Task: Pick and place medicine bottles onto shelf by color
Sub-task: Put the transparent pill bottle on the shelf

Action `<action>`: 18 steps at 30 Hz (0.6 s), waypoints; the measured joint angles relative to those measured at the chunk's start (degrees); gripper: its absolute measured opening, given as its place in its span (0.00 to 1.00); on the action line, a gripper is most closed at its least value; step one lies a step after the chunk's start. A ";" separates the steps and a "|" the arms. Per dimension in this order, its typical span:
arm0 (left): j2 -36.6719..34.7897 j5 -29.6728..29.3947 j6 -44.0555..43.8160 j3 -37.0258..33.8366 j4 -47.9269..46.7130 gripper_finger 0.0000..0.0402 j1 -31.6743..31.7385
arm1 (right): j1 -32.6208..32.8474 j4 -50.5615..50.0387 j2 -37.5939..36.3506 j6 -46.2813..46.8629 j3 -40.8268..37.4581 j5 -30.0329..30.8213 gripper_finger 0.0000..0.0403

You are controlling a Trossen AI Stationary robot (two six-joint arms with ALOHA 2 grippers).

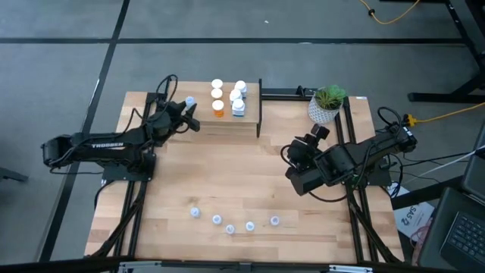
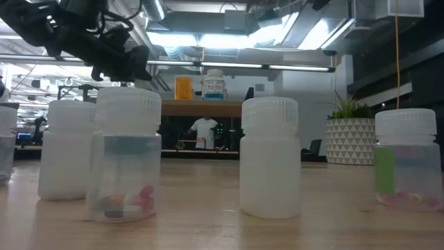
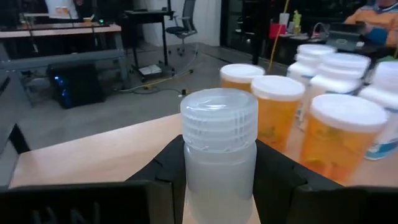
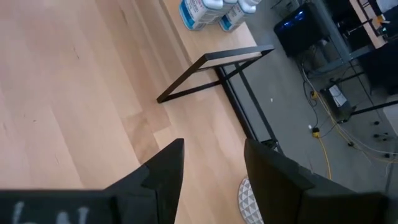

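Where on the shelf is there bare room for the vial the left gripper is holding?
The shelf is bare along its left part, where the left gripper holds the pale vial. The right part is crowded: orange bottles beside white bottles, up to the right edge. The right gripper is off the shelf, empty.

Premises: an open-plan robotics lab or workshop. Grey floor [image 1: 61, 76] marked with dark tape lines; yellow cable [image 1: 447, 115] trailing across it. Long workbenches [image 3: 62, 31], an office chair [image 3: 183, 25] and ceiling strip lights [image 2: 208, 38] beyond the wooden table [image 1: 227, 174]. A laptop [image 1: 462, 227] sits alongside.
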 joint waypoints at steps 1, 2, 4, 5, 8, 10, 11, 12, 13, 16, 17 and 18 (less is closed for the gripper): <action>0.04 0.16 0.17 0.00 -0.16 0.30 0.25 | 0.00 0.01 0.00 0.13 0.00 0.24 0.43; 0.06 0.76 0.26 -0.02 -0.24 0.30 0.45 | 0.00 0.01 0.00 0.51 0.00 0.60 0.43; 1.16 2.69 0.22 -0.02 0.20 0.30 0.79 | 0.00 0.01 0.00 1.09 0.00 0.81 0.43; 1.89 3.02 0.12 -0.02 -0.12 0.30 0.84 | 0.00 0.01 0.01 1.12 0.00 0.85 0.43; 4.36 2.65 -1.03 -0.09 0.86 0.30 0.87 | 0.00 0.04 0.02 1.16 0.00 1.40 0.43; 6.33 2.42 -1.62 -0.09 2.75 0.30 0.85 | 0.00 0.05 0.02 1.18 0.00 1.78 0.43; 7.33 2.38 -1.64 -0.09 4.42 0.30 0.85 | 0.00 0.05 0.02 1.18 0.00 1.98 0.43; 8.29 2.36 -1.64 -0.09 6.39 0.30 0.85 | 0.00 0.07 0.02 1.18 0.00 2.08 0.43; 9.10 2.35 -1.64 -0.09 7.89 0.30 0.85 | 0.00 0.07 0.02 1.18 0.00 2.14 0.43; 11.38 2.33 -1.00 -0.09 10.60 0.30 1.14 | 0.00 0.07 0.04 1.26 0.00 2.17 0.43; 11.96 2.29 -0.94 -0.09 11.04 0.30 1.24 | 0.00 0.07 0.04 1.26 0.00 2.17 0.43; 12.57 2.29 -0.84 -0.09 11.15 0.30 1.34 | 0.00 0.07 0.04 1.26 0.00 2.17 0.43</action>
